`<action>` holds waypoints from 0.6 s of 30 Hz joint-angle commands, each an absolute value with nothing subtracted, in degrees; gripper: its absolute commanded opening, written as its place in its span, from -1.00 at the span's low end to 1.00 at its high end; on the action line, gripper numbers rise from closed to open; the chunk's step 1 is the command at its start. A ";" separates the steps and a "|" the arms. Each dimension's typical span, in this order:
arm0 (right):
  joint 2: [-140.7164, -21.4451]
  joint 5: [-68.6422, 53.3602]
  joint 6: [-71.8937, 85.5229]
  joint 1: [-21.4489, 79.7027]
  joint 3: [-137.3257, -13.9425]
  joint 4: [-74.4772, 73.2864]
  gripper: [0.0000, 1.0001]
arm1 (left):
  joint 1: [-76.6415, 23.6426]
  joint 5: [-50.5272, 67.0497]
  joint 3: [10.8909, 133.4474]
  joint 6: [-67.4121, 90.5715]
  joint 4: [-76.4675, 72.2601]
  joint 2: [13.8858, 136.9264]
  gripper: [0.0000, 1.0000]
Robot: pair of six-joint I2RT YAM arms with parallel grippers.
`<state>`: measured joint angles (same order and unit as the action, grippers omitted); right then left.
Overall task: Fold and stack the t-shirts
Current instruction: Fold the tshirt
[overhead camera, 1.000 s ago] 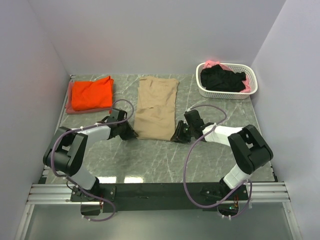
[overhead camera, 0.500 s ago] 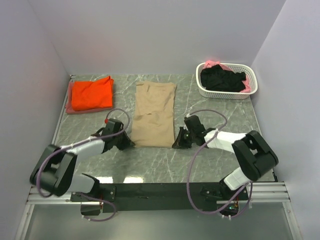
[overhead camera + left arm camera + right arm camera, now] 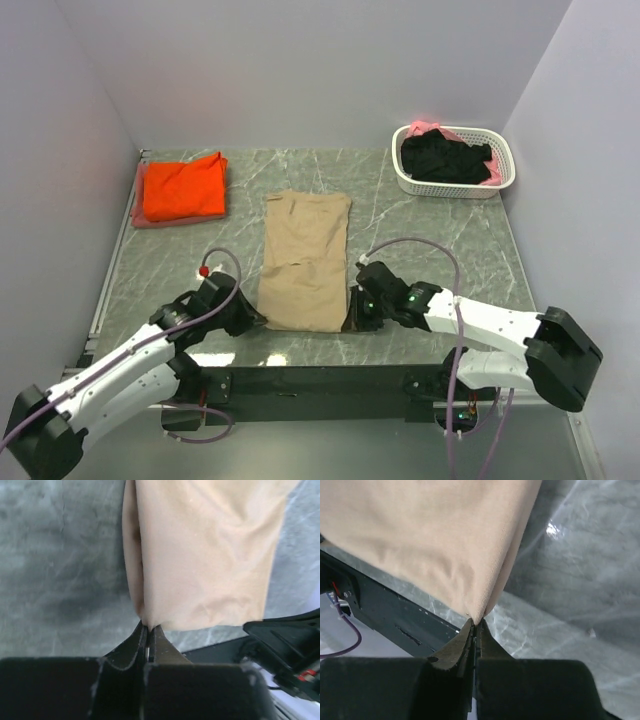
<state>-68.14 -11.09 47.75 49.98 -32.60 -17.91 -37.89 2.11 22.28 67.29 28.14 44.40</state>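
Top external view, from your left: the bright orange folded cloth t-shirt (image 3: 182,187) lies at the back left of the grey marbled desk (image 3: 430,250). Nearer you, the left end effector (image 3: 258,320) is pinched tight on the near left corner of the plain tan cloth t-shirt (image 3: 305,250), which lies folded into a long strip in the middle of the desk. The right end effector (image 3: 352,322) is clamped the same way on its near right corner.

Expect this shirt to be light and limp, ready to sag or crease between the two corners. Those corners are your holds: take both layers together, with tension across the hem. The desk looks smooth, so cloth should slide on it.

At the back right, the white slotted plastic basket (image 3: 508,170) holds black and pink shirts (image 3: 445,158). Plain lavender walls close in on the left, back and right.
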 commanded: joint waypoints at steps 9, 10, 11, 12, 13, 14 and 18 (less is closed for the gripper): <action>-63.02 2.17 47.99 50.89 -43.06 -29.79 -1.00 | -38.32 -2.72 28.47 69.88 34.37 40.33 -0.99; -63.28 3.07 47.21 50.45 -43.94 -30.49 -1.00 | -38.32 -4.46 30.48 69.35 33.67 41.30 -0.99; -63.46 4.12 46.68 49.06 -45.25 -30.58 -1.00 | -38.32 -6.05 31.63 69.17 33.58 43.31 -0.99; -63.72 4.39 46.15 48.17 -45.87 -30.15 -1.00 | -38.32 -7.11 33.90 68.91 33.31 44.46 -0.99; -63.81 4.48 44.92 47.29 -46.57 -29.80 -1.00 | -38.32 -8.60 34.88 68.21 32.88 45.60 -0.99; -63.90 4.66 44.48 46.42 -47.80 -29.53 -1.00 | -38.23 -9.40 35.85 67.68 31.91 47.70 -0.99; -64.68 3.70 41.05 40.37 -50.79 -26.82 -1.00 | -37.45 -15.63 43.30 63.91 30.50 53.42 -0.99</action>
